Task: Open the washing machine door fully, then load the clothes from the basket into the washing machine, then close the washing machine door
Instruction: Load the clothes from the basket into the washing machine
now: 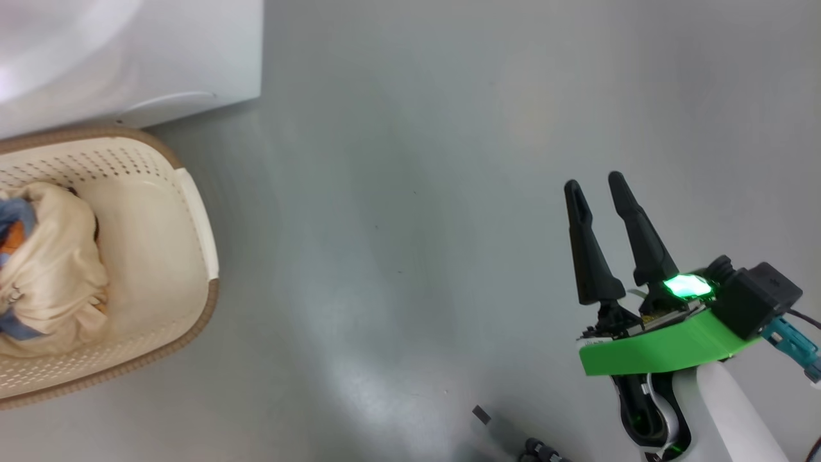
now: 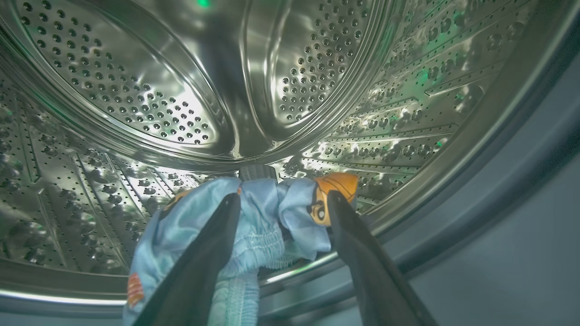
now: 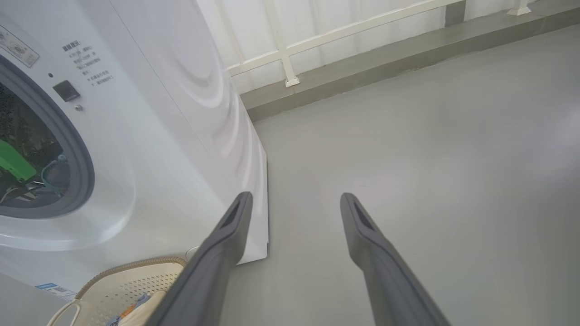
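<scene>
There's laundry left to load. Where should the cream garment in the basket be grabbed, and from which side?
Pinch the raised, bunched hump of the cream garment from above. It lies heaped inside the basket, whose perforated walls block a sideways approach, and its folds give a ridge a claw can close on. The blue printed piece tucked beside it may come along.

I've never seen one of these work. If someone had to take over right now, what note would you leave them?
Left claw: open inside the drum, blue printed garment lying between its fingers.
Right claw: open, empty, over the floor.
Basket beside the washing machine holds a cream garment and blue fabric.
Done: washer opened, one garment in the drum.
Left: load the rest, then shut the washer.
</scene>
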